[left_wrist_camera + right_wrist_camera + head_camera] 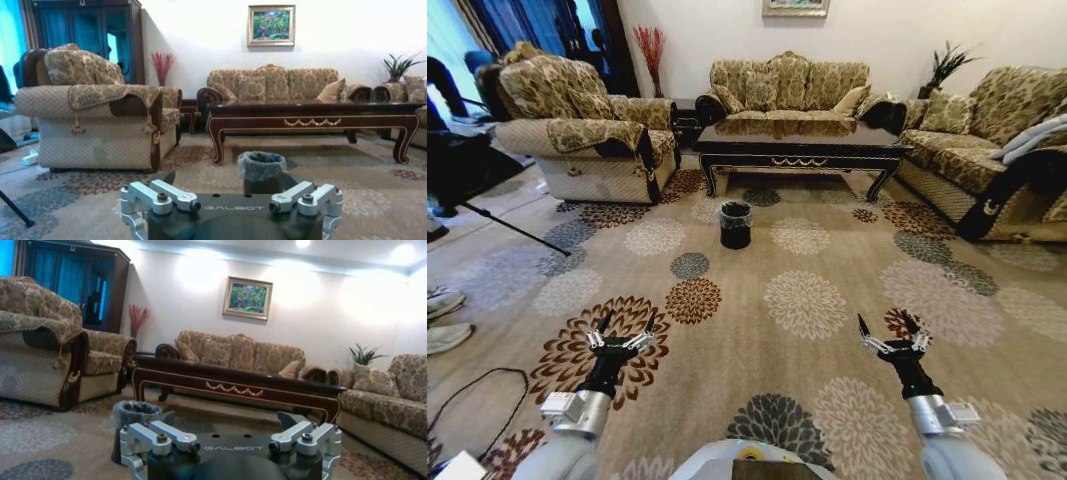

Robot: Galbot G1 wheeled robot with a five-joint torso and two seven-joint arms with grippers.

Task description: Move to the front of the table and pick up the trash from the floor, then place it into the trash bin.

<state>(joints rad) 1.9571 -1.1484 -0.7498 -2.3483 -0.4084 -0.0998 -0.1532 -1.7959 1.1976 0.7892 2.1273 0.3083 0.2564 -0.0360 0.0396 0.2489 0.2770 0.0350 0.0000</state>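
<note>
Centrally on the patterned carpet [827, 250], the trash bin [736, 224] stands upright just in front of the counter [799, 140], apart from its long front edge. Its body is black, and a crinkled grey bag [261, 161] is folded over the rim. No litter pieces can be made out on the floor at this range.

The counter is a low, glossy dark wood piece with curved legs and a gold scroll ornament [312, 121] on the long side facing the robot. A patterned sofa [785, 84] sits behind it against the wall. An armchair [587, 130] stands on the robot's left of the counter, and a second sofa [987, 140] on the robot's right.

Both arms are held low and forward above the carpet, well apart from the bin and the counter. The left gripper [620, 338] hovers over a brown floral motif, jaws spread wide and holding nothing. The right gripper [893, 337] hovers at matching height on the opposite side, jaws likewise spread wide and holding nothing.
</note>
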